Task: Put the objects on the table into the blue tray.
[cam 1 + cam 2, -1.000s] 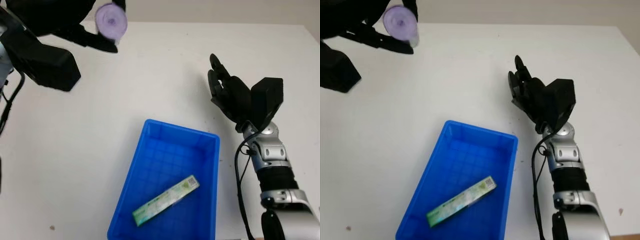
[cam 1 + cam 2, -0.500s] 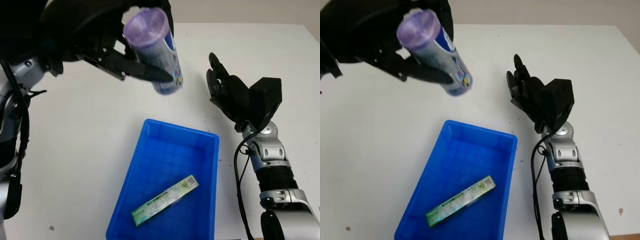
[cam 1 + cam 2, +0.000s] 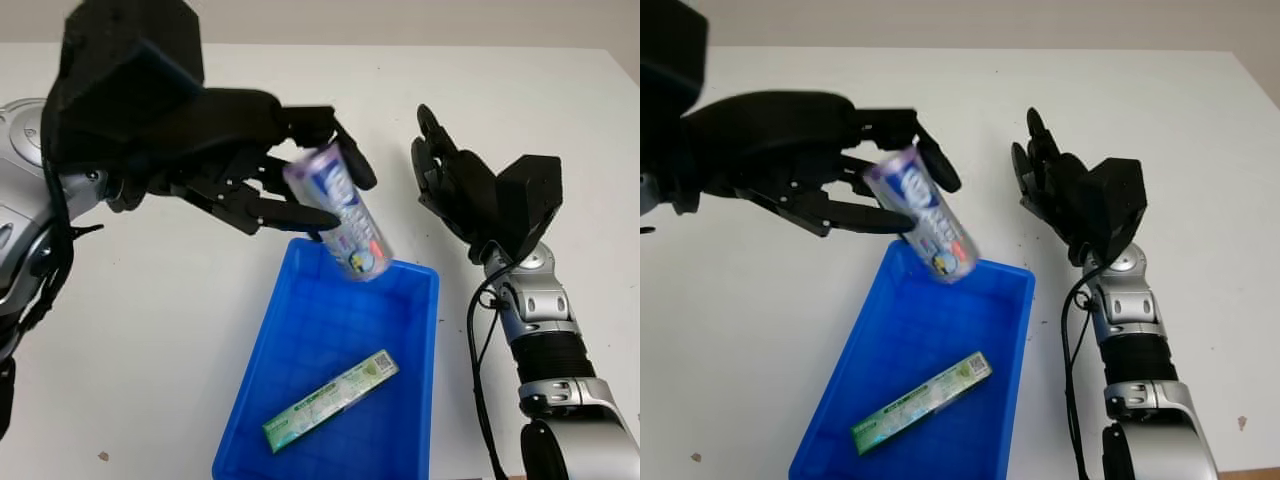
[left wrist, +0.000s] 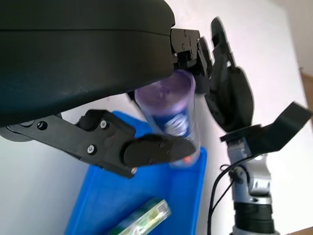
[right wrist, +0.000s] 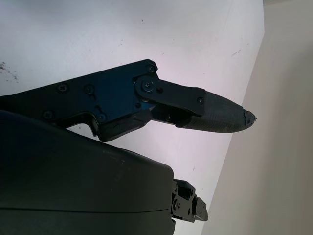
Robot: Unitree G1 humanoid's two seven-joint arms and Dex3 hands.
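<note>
Tray (image 3: 262, 365) holds a green pack (image 3: 331, 401). Left hand (image 3: 255, 175) grips a purple can (image 3: 347, 222), tilted above the tray's far edge. Right hand (image 3: 455, 190), holding nothing, is raised right of the tray.

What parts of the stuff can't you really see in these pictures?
- The writing on the purple-capped cylindrical can in the left hand: smeared by motion in the left eye view.
- The can's far side: covered by a finger in the left wrist view.
- The print on the green rectangular pack in the blue plastic tray: too small to read.
- The tray's near end: cut off by the bottom edge of the left eye view.
- The open right hand beside the tray: its palm faces away.
</note>
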